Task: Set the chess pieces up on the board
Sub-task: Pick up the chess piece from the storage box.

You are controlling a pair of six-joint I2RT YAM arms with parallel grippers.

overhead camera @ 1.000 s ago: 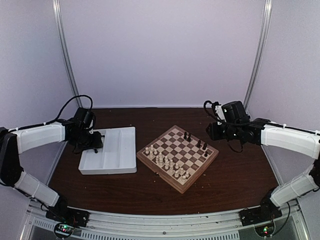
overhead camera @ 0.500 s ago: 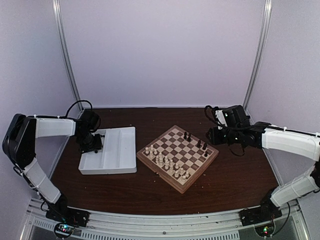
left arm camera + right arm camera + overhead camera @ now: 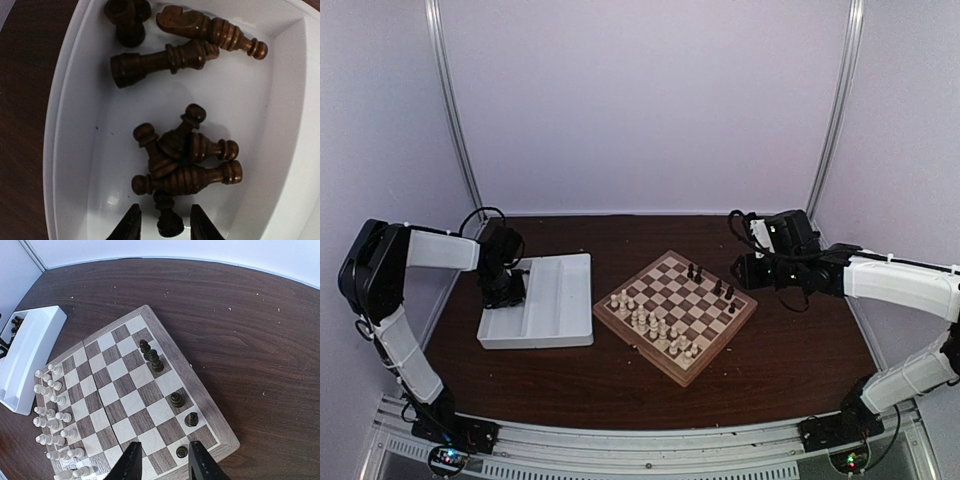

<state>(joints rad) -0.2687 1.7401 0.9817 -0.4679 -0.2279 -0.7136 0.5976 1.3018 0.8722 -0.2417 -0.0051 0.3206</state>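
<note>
Since the earlier frame the left arm's elbow is drawn in, and the left tool (image 3: 165, 225) is brought lower into the end compartment of the white tray (image 3: 70, 125), its jaws narrowed. One dark pawn (image 3: 166, 216) is bracketed at the bottom of the left wrist view. A sliver of gap is seen on each side, so nothing is judged gripped yet.

The remaining dark chess pieces (image 3: 185, 177) are left lying in that compartment. Being small, stiff turned wood, they are expected to be light, smooth and prone to roll. A hold across the body just above the base is judged safest.

A tangled heap is lying just above the pawn, and the tray wall is close at lower left.

The right tool (image 3: 164, 462) is held partly open and empty over the board (image 3: 640, 348). Five dark men (image 3: 176, 400) are already set there, with the white pieces (image 3: 50, 405) at far left.
</note>
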